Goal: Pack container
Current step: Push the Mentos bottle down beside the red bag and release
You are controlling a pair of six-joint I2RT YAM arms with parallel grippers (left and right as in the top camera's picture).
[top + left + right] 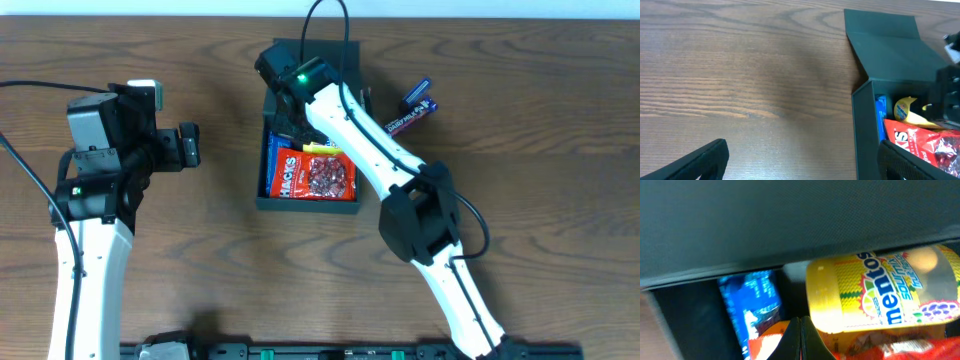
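Note:
The container [306, 207] is a dark box in the middle of the table, with its flap lid [315, 50] open at the far side. In it lie a red Hacks packet [313, 175], a yellow Mentos bottle [880, 290] and a blue packet [752, 305]. My right gripper [800, 323] is shut with nothing between its fingers. It reaches down into the box's far end, just above the packets. My left gripper [188, 145] hangs open over bare table to the left of the box. The box's left wall [862, 130] stands beside its right finger [905, 162].
Two purple chocolate bars [413, 112] lie on the table just right of the box, next to my right arm. The wooden table [740, 75] stretches out to the left of the box.

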